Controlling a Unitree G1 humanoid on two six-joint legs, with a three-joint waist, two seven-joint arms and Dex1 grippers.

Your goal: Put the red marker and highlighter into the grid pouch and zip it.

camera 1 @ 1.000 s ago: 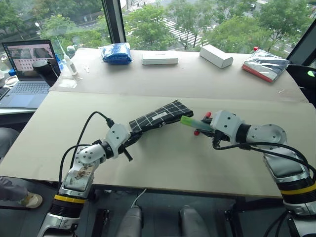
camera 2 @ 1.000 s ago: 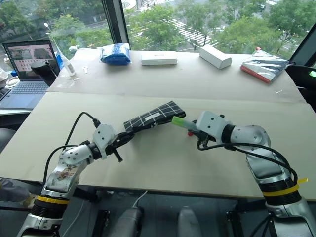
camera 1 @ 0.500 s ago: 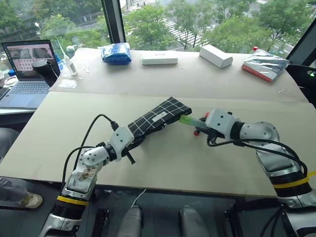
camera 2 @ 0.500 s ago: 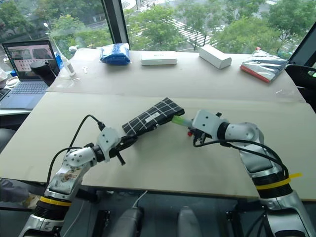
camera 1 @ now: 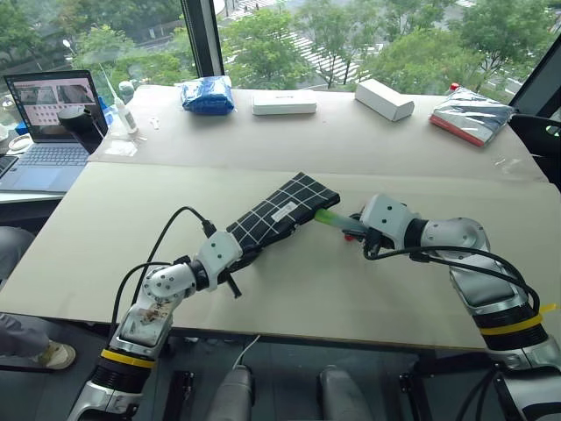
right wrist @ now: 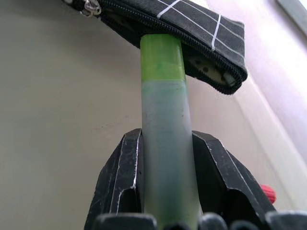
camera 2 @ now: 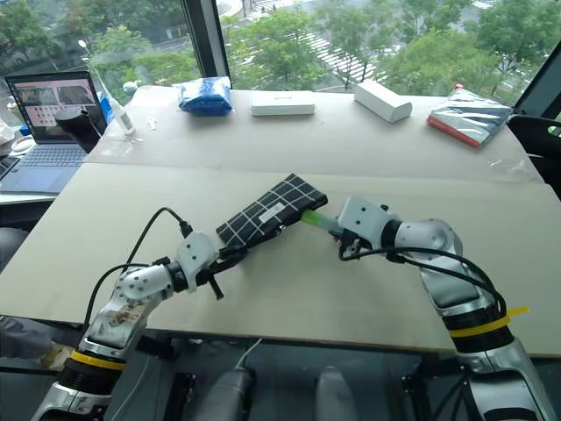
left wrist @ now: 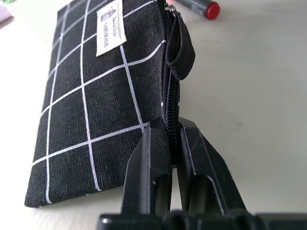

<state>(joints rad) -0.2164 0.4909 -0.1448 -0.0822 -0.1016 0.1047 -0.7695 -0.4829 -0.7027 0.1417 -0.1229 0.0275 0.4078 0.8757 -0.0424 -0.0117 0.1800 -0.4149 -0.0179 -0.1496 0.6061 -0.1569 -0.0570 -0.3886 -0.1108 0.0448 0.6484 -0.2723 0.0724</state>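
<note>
- The grid pouch (camera 1: 282,211), a flat black fabric case with white grid lines and a small white label, lies slanted near the middle of the pale table (camera 1: 289,289), its zipped-open mouth at the far end facing the right arm.
- The highlighter (right wrist: 161,100), a chunky light green pen with a paler translucent barrel, is pinched between the right gripper (right wrist: 163,158) fingers; its green tip sits at the pouch mouth, just entering it.
- The left gripper (left wrist: 175,139) is pressed together on the pouch's zipper edge at the near end.
- The red marker (left wrist: 199,6), slim with a red cap, lies on the table just beside the pouch mouth, under the right gripper.
- Bare table surrounds the pouch on all sides; the near table edge is well apart.
- Compared with a second ago, the pouch lies lower and flatter, and the highlighter tip has closed on the mouth.
- Along the far edge, well apart: a blue bundle (camera 1: 207,95), two white boxes (camera 1: 284,103).
</note>
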